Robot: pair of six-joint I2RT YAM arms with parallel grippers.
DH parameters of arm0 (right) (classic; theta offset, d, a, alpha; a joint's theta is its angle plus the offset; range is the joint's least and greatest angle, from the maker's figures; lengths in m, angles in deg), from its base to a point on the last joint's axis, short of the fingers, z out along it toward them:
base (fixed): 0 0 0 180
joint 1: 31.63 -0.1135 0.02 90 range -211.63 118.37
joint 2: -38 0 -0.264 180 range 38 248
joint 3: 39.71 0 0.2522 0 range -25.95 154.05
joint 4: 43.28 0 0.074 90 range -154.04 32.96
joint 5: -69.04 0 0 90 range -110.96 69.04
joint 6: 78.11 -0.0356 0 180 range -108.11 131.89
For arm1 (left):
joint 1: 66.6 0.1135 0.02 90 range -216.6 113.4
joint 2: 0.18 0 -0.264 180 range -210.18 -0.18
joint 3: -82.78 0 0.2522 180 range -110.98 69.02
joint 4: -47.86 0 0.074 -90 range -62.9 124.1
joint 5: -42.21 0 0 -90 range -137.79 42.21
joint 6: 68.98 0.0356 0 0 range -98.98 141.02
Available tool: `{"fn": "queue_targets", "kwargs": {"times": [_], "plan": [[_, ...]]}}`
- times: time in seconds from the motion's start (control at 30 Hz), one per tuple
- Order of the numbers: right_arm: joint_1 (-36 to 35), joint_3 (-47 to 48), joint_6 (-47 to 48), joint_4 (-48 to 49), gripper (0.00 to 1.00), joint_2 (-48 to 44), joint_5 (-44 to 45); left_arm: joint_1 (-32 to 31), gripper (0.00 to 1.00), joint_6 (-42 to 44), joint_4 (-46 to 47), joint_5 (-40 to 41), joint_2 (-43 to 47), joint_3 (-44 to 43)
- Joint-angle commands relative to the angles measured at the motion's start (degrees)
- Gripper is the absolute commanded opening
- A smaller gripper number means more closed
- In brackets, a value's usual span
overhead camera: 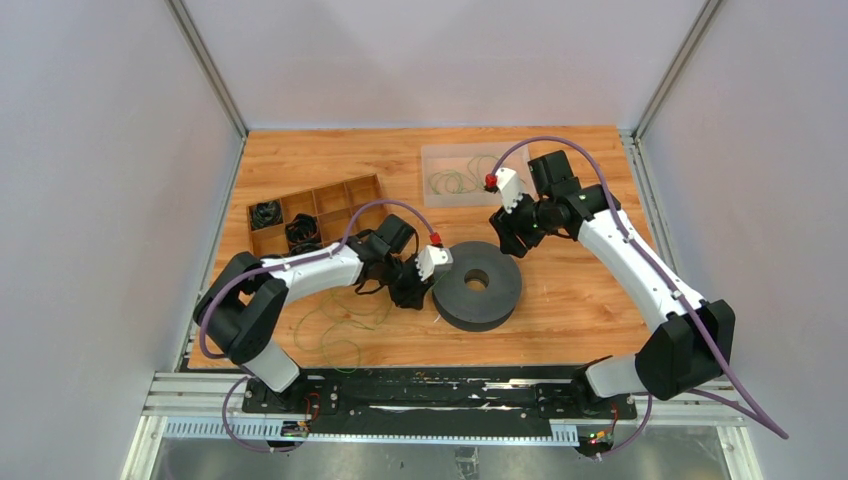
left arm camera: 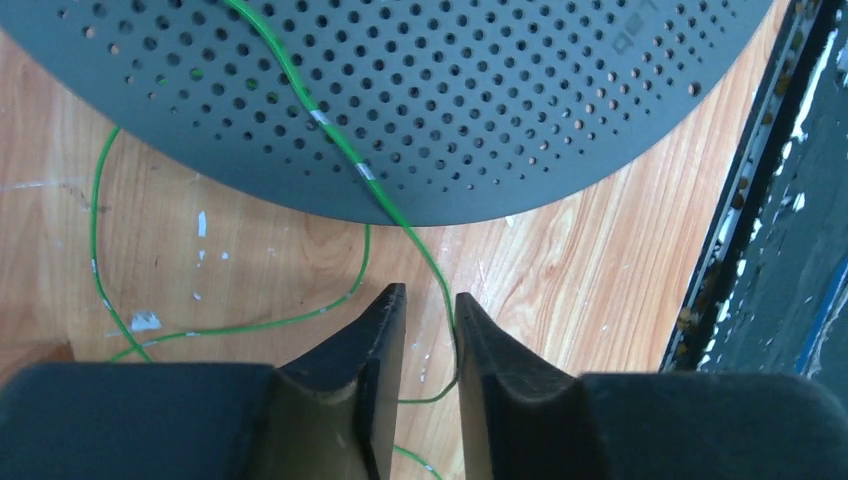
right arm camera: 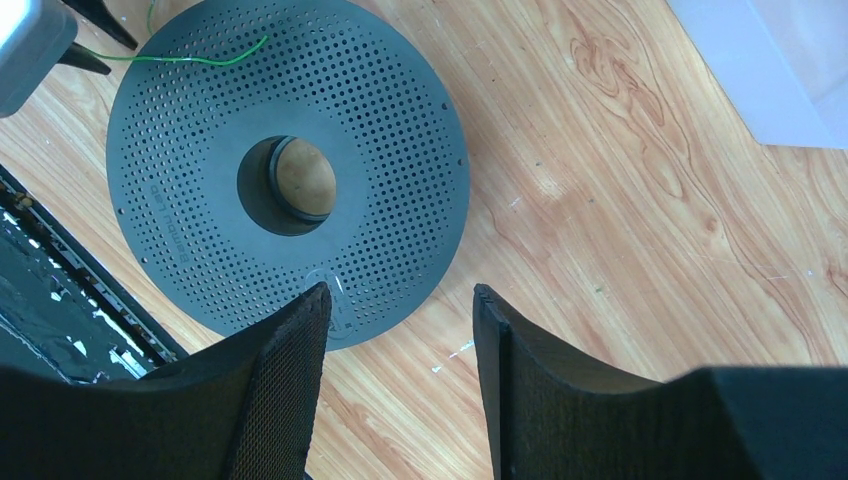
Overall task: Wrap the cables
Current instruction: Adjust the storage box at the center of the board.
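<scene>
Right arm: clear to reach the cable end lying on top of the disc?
Probably yes: right gripper hangs open above the disc, and the cable end lies uncovered on top. The left gripper crowds that edge, though.

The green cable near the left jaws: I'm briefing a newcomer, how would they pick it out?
On the wooden table sits a grey perforated disc. One thin green cable drapes over its rim and runs down between the left jaws. Unlike the green coils in the far clear tray, it alone lies on the disc.
</scene>
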Motion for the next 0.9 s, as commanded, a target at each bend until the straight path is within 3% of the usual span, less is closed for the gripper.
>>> {"fn": "queue_targets", "kwargs": {"times": [0.0, 0.13, 0.3, 0.4, 0.5, 0.8, 0.83, 0.87], "plan": [[0.8, 0.2, -0.3, -1.2, 0.54, -0.3, -0.7, -0.4, 0.21, 1.9, -3.2, -2.3, 0.6, -2.2], [0.8, 1.5, 0.4, -1.2, 0.54, -0.2, -0.8, 0.1, 0.08, 4.6, -8.0, -1.2, 3.3, -4.5], [0.8, 3.4, 0.7, -1.2, 0.55, 0.5, -3.6, 2.2, 0.1, 7.1, -12.2, -2.9, 6.7, -6.5], [0.7, 4.5, 0.4, -1.1, 0.55, 1.3, -6.8, 3.6, 0.05, 8.3, -14.7, -5.9, 7.1, -7.9], [0.7, 5.0, 0.1, -0.8, 0.55, 2.1, -13.0, 4.8, 0.0, 9.1, -17.4, -9.2, 7.0, -9.9], [-1.2, 4.7, 0.1, 3.6, 0.6, 2.4, -34.0, 6.9, 0.0, 16.8, -28.6, -21.5, 6.4, -15.3], [-1.5, 4.4, 0.2, 4.3, 0.62, 2.5, -36.1, 6.9, 0.0, 17.5, -29.7, -23.3, 6.2, -15.5], [-1.9, 4.1, 0.5, 4.8, 0.72, 2.7, -37.8, 6.9, 0.0, 17.5, -30.1, -24.4, 6.2, -15.5]]}}
